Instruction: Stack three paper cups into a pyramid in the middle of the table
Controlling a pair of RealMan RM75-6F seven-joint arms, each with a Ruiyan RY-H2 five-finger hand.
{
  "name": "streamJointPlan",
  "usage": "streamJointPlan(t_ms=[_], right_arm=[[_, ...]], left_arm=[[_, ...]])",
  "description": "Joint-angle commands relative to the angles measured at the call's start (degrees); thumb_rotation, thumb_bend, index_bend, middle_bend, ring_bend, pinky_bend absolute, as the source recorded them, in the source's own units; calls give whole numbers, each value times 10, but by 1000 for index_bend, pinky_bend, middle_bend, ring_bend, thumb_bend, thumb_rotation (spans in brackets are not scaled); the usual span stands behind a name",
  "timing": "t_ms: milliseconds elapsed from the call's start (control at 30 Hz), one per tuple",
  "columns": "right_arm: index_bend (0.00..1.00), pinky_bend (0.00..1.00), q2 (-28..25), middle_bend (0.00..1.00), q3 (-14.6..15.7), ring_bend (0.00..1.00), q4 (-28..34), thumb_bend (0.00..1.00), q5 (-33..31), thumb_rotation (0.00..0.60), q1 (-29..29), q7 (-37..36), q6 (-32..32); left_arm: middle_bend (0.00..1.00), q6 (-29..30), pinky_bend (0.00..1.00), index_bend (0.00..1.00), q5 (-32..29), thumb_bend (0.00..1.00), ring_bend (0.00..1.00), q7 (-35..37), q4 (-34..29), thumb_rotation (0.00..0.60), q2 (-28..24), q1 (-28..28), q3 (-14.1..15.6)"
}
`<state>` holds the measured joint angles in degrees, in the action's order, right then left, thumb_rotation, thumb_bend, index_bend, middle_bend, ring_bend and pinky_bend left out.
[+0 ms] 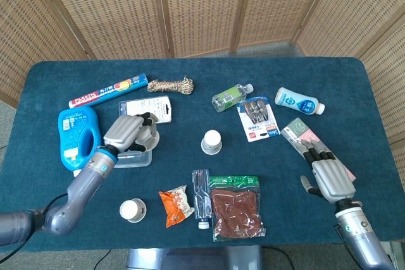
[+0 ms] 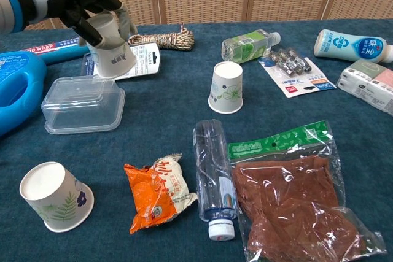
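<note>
I'm holding a paper cup [image 2: 112, 53] in my left hand [image 2: 73, 1], lifted over the clear plastic container [image 2: 83, 104]. Second cup [image 2: 226, 87] standing mid-table, third [image 2: 55, 196] standing near the front-left edge beside the orange snack packet [image 2: 159, 189]. Right hand [image 1: 330, 176] resting empty, fingers extended.

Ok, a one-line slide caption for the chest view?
Left hand holds a paper cup above the clear plastic container; two more cups stand on the cloth.
</note>
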<state>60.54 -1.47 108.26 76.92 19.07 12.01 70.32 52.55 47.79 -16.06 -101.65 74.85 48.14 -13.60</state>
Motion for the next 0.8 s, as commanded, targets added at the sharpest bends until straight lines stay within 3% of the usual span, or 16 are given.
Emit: streamJointPlan(t_ms=[33, 800], right_arm=[[71, 167, -2, 48, 4, 0, -4, 461, 11, 600, -7, -10, 7], [73, 167, -11, 48, 2, 0, -21, 451, 42, 600, -25, -55, 11]], left_arm=[[290, -4, 676, 523, -18, 481, 361, -18, 19, 600, 25, 20, -2], [277, 10, 666, 499, -47, 477, 350, -59, 165, 600, 199, 78, 6]])
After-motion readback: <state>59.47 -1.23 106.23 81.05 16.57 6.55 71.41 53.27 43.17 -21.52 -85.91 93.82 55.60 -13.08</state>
